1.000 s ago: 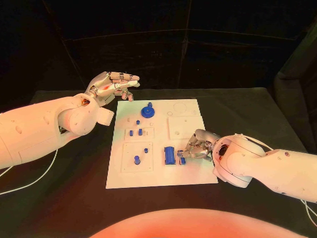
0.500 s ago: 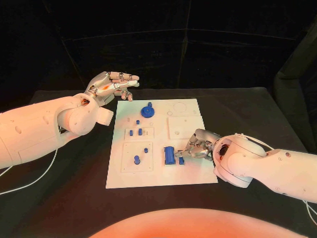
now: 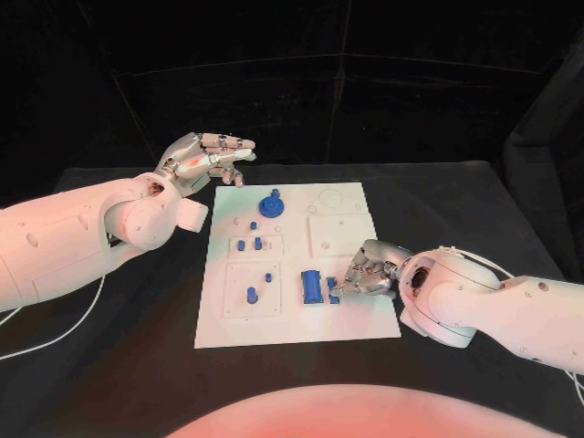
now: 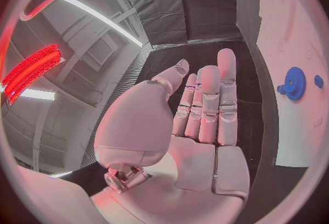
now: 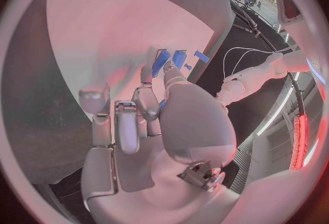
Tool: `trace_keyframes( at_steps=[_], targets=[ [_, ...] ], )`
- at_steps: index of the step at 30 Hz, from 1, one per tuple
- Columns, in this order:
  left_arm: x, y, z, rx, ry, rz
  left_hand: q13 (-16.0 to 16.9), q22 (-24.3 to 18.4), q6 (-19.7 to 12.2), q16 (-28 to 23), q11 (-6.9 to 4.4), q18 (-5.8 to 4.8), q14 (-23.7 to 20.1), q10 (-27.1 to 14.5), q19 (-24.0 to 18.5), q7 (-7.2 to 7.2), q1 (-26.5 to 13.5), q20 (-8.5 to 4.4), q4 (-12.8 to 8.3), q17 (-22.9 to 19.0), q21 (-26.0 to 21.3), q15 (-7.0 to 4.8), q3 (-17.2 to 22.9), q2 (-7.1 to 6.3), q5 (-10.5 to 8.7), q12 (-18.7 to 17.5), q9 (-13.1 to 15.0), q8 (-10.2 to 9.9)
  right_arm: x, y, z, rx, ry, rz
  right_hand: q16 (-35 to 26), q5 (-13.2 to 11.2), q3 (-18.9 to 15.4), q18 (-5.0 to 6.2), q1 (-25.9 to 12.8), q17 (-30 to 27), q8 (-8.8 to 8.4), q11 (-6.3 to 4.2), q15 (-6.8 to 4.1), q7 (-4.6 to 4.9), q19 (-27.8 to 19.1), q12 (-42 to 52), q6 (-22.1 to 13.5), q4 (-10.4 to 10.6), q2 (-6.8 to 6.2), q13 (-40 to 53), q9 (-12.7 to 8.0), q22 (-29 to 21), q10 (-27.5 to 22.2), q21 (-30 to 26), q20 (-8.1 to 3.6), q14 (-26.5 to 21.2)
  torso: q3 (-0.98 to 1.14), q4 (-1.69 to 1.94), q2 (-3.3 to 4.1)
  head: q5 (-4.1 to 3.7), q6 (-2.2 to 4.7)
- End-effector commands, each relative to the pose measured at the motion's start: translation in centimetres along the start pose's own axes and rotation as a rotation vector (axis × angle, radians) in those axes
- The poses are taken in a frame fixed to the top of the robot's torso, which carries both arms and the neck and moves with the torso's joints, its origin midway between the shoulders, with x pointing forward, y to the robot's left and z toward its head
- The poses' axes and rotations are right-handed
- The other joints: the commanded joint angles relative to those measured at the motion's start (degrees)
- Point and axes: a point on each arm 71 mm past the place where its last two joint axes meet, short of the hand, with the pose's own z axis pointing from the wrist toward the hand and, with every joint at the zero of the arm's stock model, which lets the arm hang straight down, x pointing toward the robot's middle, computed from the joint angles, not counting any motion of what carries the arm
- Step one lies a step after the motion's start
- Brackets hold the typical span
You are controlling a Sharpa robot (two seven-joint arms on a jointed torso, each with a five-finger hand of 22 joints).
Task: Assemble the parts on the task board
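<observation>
The white task board (image 3: 300,324) lies in the middle of the table. A blue gear (image 3: 274,204) stands near its far edge, also seen in the left wrist view (image 4: 295,82). Small blue pegs (image 3: 250,244) sit in the left blocks. A long blue block (image 3: 313,287) lies near the board's middle. Beside it, my right hand (image 3: 371,271) is low over the board and pinches a small blue part (image 3: 334,295) between its fingertips (image 5: 166,73). My left hand (image 3: 211,157) hangs raised beyond the board's far left corner, palm (image 4: 199,147) bare and holding nothing.
A white recessed block lies in the far part of the board's right half. Black table (image 3: 464,205) surrounds the board. A white cable (image 3: 56,338) trails over the table at the left, below my left arm.
My right arm has shifted slightly toward the near edge, with its fingers staying at the small blue part. The left hand has not moved.
</observation>
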Motion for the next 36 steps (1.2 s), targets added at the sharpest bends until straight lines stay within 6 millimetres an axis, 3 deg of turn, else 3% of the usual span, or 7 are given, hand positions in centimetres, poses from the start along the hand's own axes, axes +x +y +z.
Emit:
trace_keyframes(
  at_steps=[1,12,27,32,36],
  targets=[
    [0.1,-0.1,0.1,0.003,0.011,-0.008,0.09,-0.07,-0.36,-0.18,0.12,0.74,-0.41,-0.44,0.2,-0.11,0.07,0.17,-0.12,-0.09,-0.24,0.01,-0.31,0.46,0.09,0.24,-0.02,0.2,0.2,0.2,-0.1,-0.029,0.036,-0.02,-0.3,0.16,-0.09,-0.11,0.75,10.72,0.29,0.24,-0.02,-0.09,-0.52,-0.35,-0.5,-0.47,0.15,-0.08,0.13,-0.13,0.01,-0.3,0.04,4.92,-0.04,0.06,0.03,-0.01,0.05],
    [0.1,-0.1,0.1,0.003,0.009,-0.007,0.09,-0.07,-0.36,-0.18,0.12,0.74,-0.41,-0.44,0.2,-0.11,0.07,0.17,-0.12,-0.09,-0.24,0.01,-0.31,0.46,0.09,0.24,-0.02,0.2,0.2,-0.2,0.8,-0.003,0.04,-0.031,-0.32,0.1,-0.48,-0.11,1.61,10.7,0.29,0.25,-0.01,-0.09,-0.52,-0.47,-0.54,-0.96,0.77,-0.1,0.33,-0.09,-0.03,-0.32,0.06,4.91,0.05,0.08,0.08,0.18,-0.08],
    [0.1,-0.1,0.1,0.003,0.008,-0.007,0.09,-0.07,-0.36,-0.18,0.12,0.74,-0.41,-0.44,0.2,-0.11,0.07,0.17,-0.12,-0.09,-0.24,0.01,-0.31,0.46,0.09,0.24,-0.02,0.2,0.1,0.5,1.1,-0.064,0.017,-0.003,-0.36,-0.11,-1.23,-0.09,1.66,10.63,0.29,0.27,0.0,-0.04,-0.59,-0.41,-0.58,-0.95,1.52,0.0,0.55,-0.21,0.01,-0.41,0.07,4.9,-0.05,-0.04,-0.03,0.3,-0.16],
    [0.0,-0.1,0.1,0.004,0.007,-0.006,0.09,-0.07,-0.36,-0.18,0.12,0.74,-0.41,-0.44,0.2,-0.11,0.07,0.17,-0.12,-0.09,-0.24,0.01,-0.31,0.46,0.09,0.24,-0.02,0.2,-0.3,0.5,0.5,-0.134,0.0,0.092,-1.42,0.87,-3.39,0.32,0.41,8.79,-0.7,0.82,0.41,0.6,-1.95,-3.65,-2.29,-0.14,1.14,-1.85,0.45,-2.85,-1.21,-1.83,0.35,4.47,-0.11,-0.01,-0.19,0.11,0.27],
    [0.1,-0.1,0.1,0.005,0.007,-0.006,0.07,-0.17,-0.52,-0.4,0.17,0.72,-0.71,-0.7,0.2,-0.07,-0.11,0.21,0.01,-0.75,-0.38,0.06,-0.71,0.51,0.09,0.44,-0.04,0.28,-0.9,0.3,0.2,-0.214,-0.009,0.234,-3.86,1.62,-4.4,1.26,1.48,4.82,-2.35,1.77,1.17,1.7,-4.86,-11.9,-5.18,-0.28,1.79,-6.87,0.06,-8.7,-4.33,-5.09,0.97,3.51,-0.19,0.15,-0.49,-0.26,0.82]
  ],
)
